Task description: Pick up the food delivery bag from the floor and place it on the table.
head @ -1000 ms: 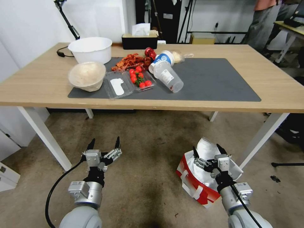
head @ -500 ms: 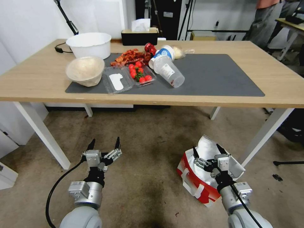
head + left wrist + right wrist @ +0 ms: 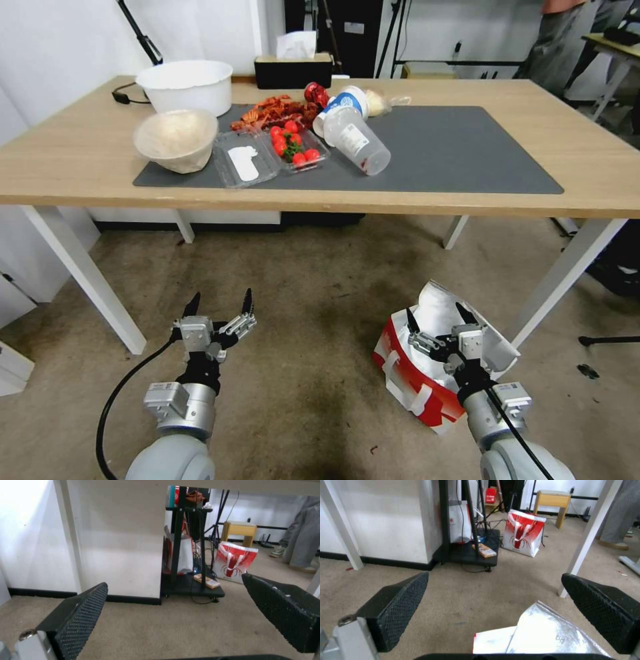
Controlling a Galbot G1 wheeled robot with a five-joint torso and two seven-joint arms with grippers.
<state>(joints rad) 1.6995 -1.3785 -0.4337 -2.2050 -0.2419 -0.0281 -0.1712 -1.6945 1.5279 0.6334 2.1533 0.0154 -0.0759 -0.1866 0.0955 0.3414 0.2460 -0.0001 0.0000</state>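
Silver foil lining shows at the gaping mouth of the food delivery bag point(image 3: 427, 373), which sits on the floor point(image 3: 313, 320) just beside the counter's point(image 3: 587, 173) near right leg. Over the last second the whole head view has shifted: the counter top now sits higher in the frame and the bag sits slightly nearer the right pincer point(image 3: 437, 321), while both arms keep the same place in the picture. That reads as the robot itself moving (driving or bending, I cannot tell which), not the bag. The right pincer hovers over the bag's open top with its jaws spread wide, holding nothing; its wrist camera looks down on the foil flap point(image 3: 546, 632). The left pincer point(image 3: 219, 303), also released, waits over bare floor well apart from the bag. By my judgement this is still the approach: no grasp has begun.
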